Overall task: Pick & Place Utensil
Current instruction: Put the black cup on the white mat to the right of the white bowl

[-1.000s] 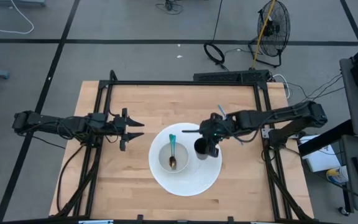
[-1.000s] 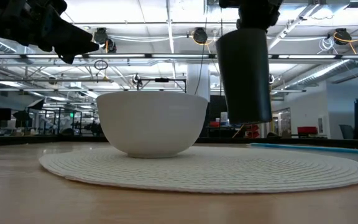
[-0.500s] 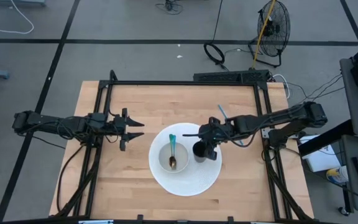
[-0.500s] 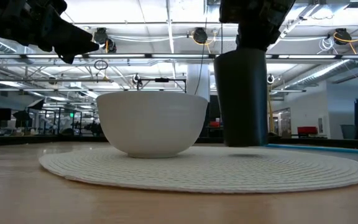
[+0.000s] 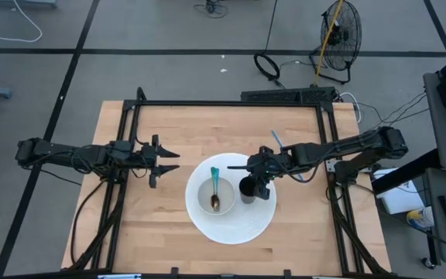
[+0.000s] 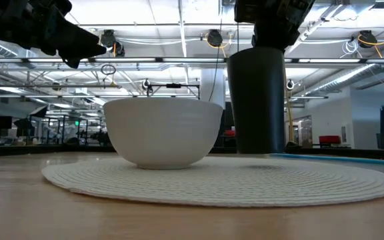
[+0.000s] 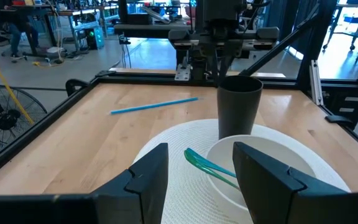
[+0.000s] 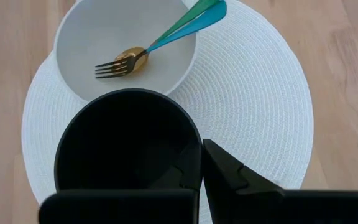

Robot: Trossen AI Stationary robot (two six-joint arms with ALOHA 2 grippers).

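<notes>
On the wooden table (image 5: 169, 225) I see a white woven mat (image 5: 238, 225) carrying a white bowl (image 6: 163, 132) with 1 teal-handled fork (image 8: 160, 40) inside. My right gripper (image 5: 255, 172) pinches the rim of the black cup (image 6: 256, 100), upright just above the mat beside the bowl. My left gripper (image 5: 163, 161) waits spread and empty, well apart.

Grey floor (image 5: 169, 70) all around the wooden table (image 5: 200, 132), crossed by dark tape lines. A black floor fan (image 5: 339, 35) with a yellow pole sits past the table's far right corner, cables (image 5: 269, 66) coiled beside it. Ceiling's open, with pipes and strip lights (image 6: 179, 30). Workbenches (image 7: 61, 25) stand in the room behind.
</notes>
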